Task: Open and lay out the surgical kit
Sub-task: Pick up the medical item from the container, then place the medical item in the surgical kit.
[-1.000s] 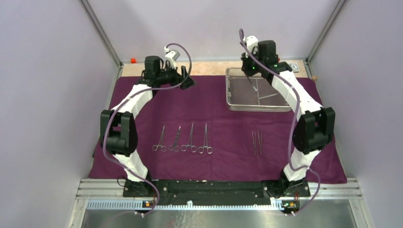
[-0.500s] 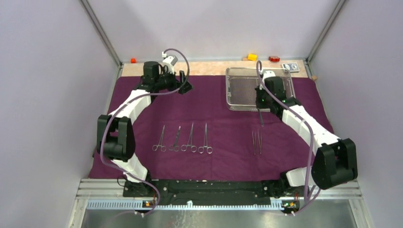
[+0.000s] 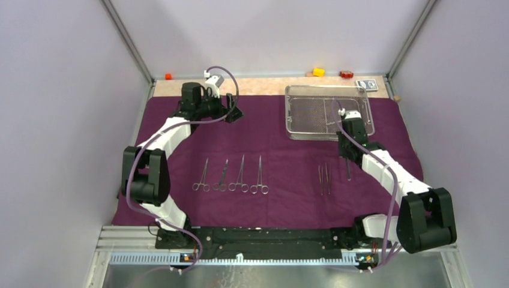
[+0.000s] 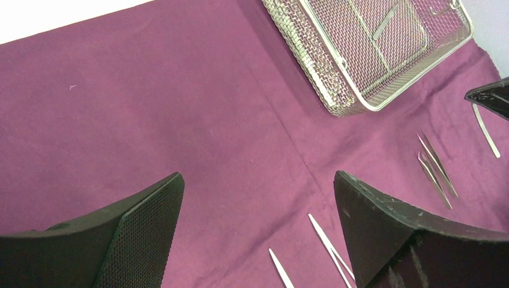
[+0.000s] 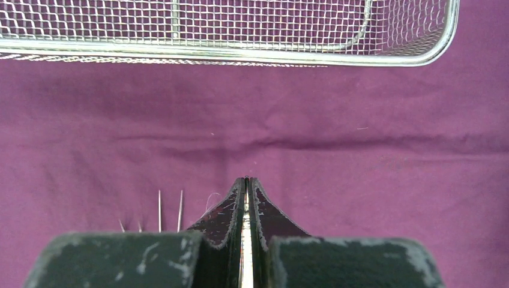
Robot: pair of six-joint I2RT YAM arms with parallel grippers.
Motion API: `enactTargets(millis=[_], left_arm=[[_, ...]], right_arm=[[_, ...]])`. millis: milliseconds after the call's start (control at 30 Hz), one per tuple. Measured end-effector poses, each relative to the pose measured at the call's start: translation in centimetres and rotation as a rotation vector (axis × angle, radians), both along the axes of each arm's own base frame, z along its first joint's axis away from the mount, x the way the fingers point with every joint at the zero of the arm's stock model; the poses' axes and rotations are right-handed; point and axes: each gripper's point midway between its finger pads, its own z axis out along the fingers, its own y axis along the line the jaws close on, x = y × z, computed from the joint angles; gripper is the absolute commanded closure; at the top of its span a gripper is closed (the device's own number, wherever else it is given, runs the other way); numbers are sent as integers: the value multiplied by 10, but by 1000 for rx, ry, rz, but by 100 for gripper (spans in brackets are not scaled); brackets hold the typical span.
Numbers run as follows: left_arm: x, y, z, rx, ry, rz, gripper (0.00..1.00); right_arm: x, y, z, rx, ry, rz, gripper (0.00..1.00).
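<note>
— Cloth first: we see the purple wrap [image 3: 282, 156] spread flat over the desk [image 3: 264, 86]. The mesh tray [image 3: 306, 114] sits on its far right part, with one slim steel piece [image 4: 384, 23] lying inside.
— We count four ring-handled clamps [image 3: 240, 173] in a row near the middle, and two laid tweezers [image 3: 328, 177] side by side to their right.
— Just beside that pair, the right end effector [image 5: 246, 186] is pinched together on a scalpel handle [image 3: 347, 169]. We cannot tell whether its tip touches the cloth.
— We find the left end effector [image 4: 257, 177] over the far left of the wrap, fingers wide apart, gripping nothing.
— Behind the tray, on bare desk, we see a yellow block [image 3: 318, 72], a red block [image 3: 346, 74] and a card packet [image 3: 367, 84].
</note>
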Motion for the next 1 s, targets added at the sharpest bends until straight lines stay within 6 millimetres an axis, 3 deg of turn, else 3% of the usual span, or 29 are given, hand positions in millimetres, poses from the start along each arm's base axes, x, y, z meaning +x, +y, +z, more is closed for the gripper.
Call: enactTargets(millis=[267, 767, 1000], left_arm=[[-1, -1, 2, -14, -2, 6, 1], [-2, -1, 1, -18, 0, 4, 1], [-2, -2, 1, -20, 0, 1, 1]], right_arm=[[-15, -15, -21, -48, 51, -24, 100], [-25, -25, -64, -80, 203, -50, 100], [-21, -26, -68, -88, 227, -64, 100]])
